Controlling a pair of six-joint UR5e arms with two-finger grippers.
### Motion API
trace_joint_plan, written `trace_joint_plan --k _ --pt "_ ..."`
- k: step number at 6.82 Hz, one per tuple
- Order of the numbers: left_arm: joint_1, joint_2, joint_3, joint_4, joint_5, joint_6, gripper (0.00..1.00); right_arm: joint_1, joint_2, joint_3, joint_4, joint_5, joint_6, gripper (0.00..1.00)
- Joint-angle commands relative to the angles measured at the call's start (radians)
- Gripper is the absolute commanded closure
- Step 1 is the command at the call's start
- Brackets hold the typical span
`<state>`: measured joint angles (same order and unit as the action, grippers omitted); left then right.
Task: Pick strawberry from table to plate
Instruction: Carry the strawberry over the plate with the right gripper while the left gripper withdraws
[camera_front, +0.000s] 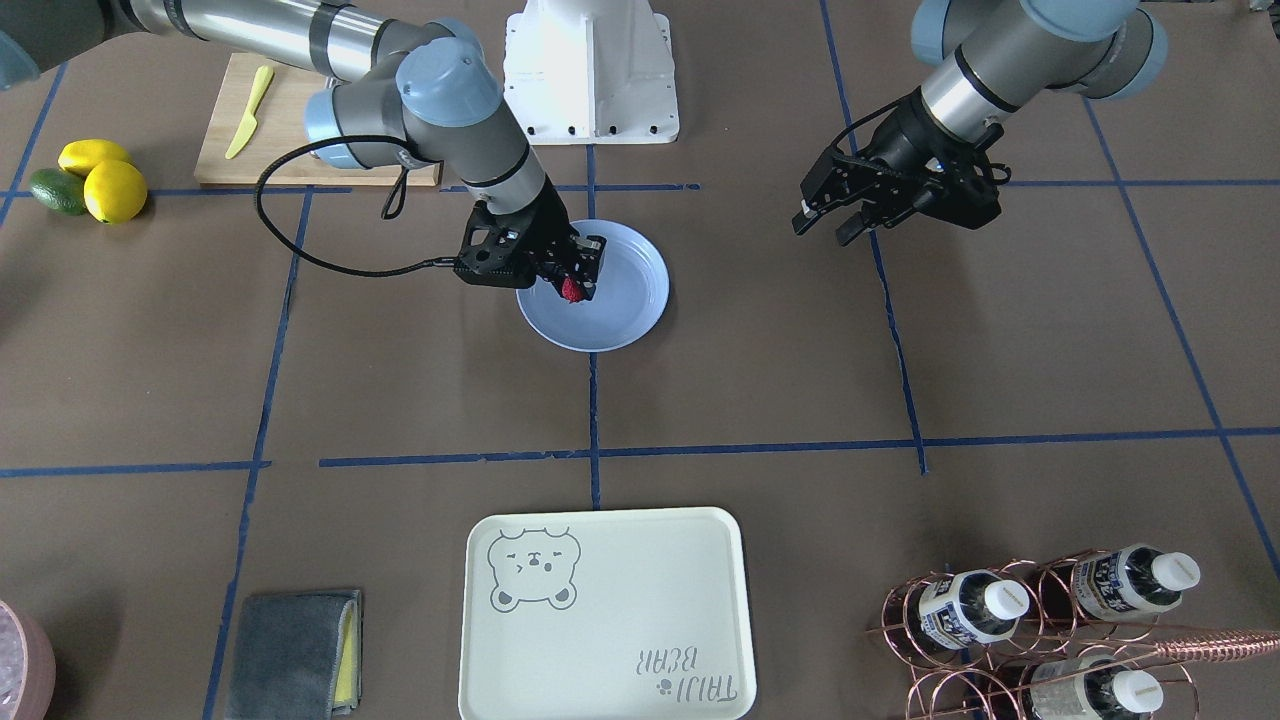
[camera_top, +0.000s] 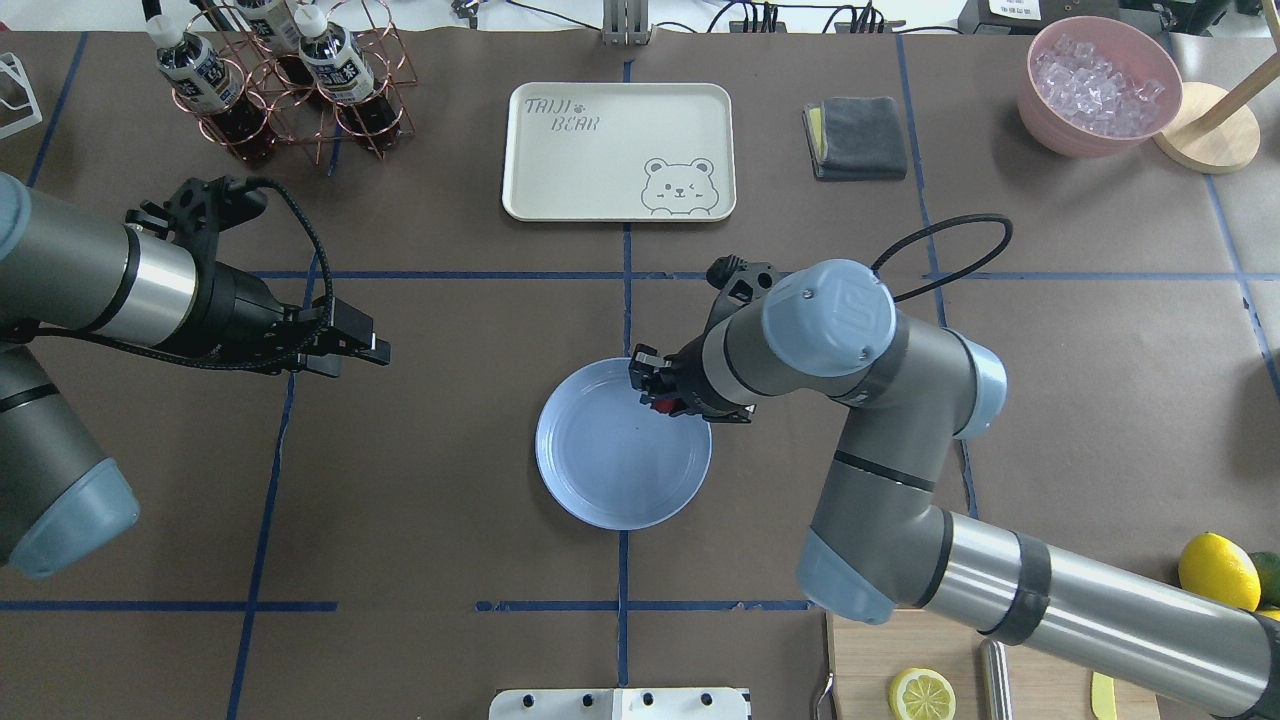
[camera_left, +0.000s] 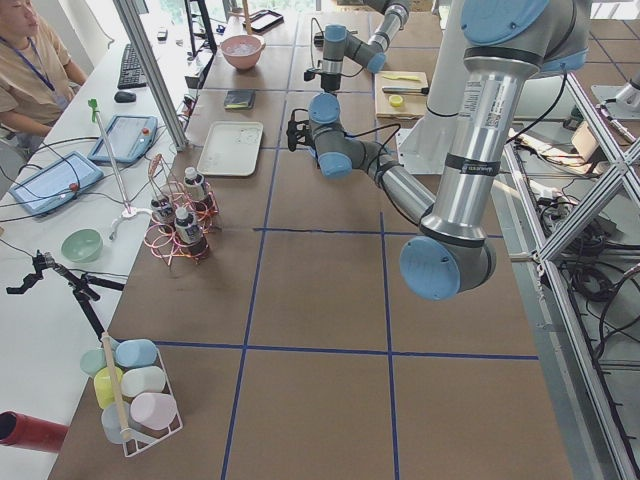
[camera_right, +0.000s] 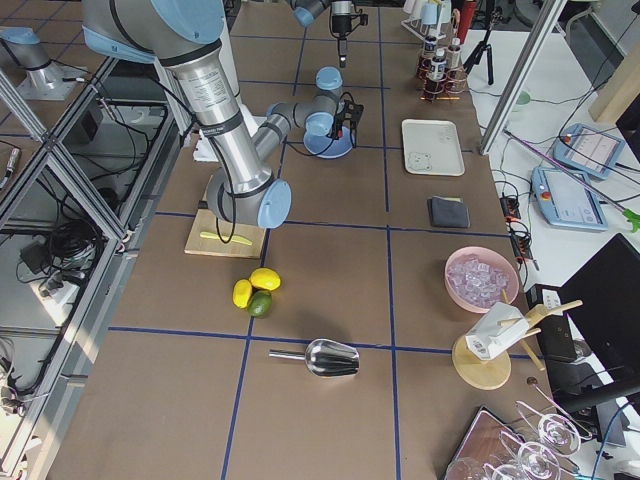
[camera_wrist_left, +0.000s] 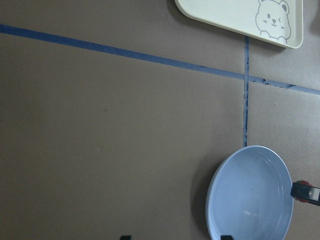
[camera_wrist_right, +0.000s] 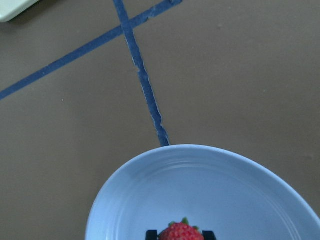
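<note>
The small, dark-red, bumpy strawberry (camera_wrist_right: 180, 233), green-leafed on top, is sitting clamped between the 2 black fingertips of the right gripper (camera_front: 574, 283). It is hanging over the round, shallow, glossy light-blue plate (camera_wrist_right: 225, 190), near the rim at 2 o'clock in the overhead view; contact with the plate cannot be confirmed. The left gripper (camera_front: 822, 230) is hovering well off between 9 and 10 o'clock, jaws apart, holding nothing.

Assessment: the berry is looking light, soft and easily bruised, so a gentle hold across its widest middle is advised. The plate is showing faint concentric rings. The matte brown paper table (camera_front: 760, 360) is carrying blue tape lines.
</note>
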<state>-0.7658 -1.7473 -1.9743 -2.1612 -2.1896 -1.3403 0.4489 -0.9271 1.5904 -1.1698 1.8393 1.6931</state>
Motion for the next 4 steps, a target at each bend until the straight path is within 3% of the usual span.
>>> trace_joint_plan --k 1,4 --pt "-0.001 0.005 -0.003 0.0 0.002 0.0 0.32 -0.053 0.022 -0.035 -0.007 -0.069 0.004 1.0" --pt "0.005 -0.003 0.003 -0.002 0.002 -0.003 0.31 -0.064 0.02 -0.041 -0.046 -0.071 -0.004 1.0"
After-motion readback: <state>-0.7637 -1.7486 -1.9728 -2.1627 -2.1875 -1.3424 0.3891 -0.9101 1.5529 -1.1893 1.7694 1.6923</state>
